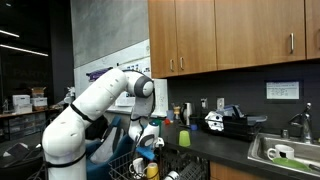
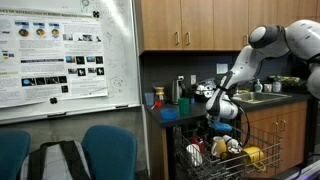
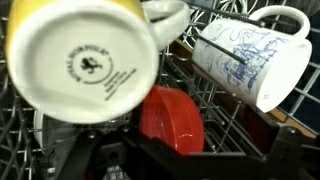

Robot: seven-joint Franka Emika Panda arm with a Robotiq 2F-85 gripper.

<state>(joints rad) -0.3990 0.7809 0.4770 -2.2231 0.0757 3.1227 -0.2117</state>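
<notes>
**Entry: dish rack and contents, as my claw finds them**

1. Wooden cabinets, far wall, above the dark counter. No writing on them.
2. Whiteboard, left, hung with posters. The print is too small to read.
3. Wire dish rack, pulled out low at the near end of the counter and crowded with crockery.
4. My claw, lowered over the rack. Only a dark mass shows along the bottom of the wrist view, but my fingers are apart and grip nothing.
5. Yellow mug, nearest to me, in the rack at upper left of the wrist view with its white base turned towards the camera. The base carries a crest ringed by small print that seems to read "Royal Norfolk", though it is soft.
6. White mug, right of the yellow mug, lying tilted on the wires, with blue line drawings and no legible words.
7. Red cup, below and between the two mugs.

**Hazards, as I judge them:** the pieces sit close together. Drifting right would knock the white mug. A glazed wall could slip from a shallow pinch. The rack wires could snag a fingertip.
</notes>
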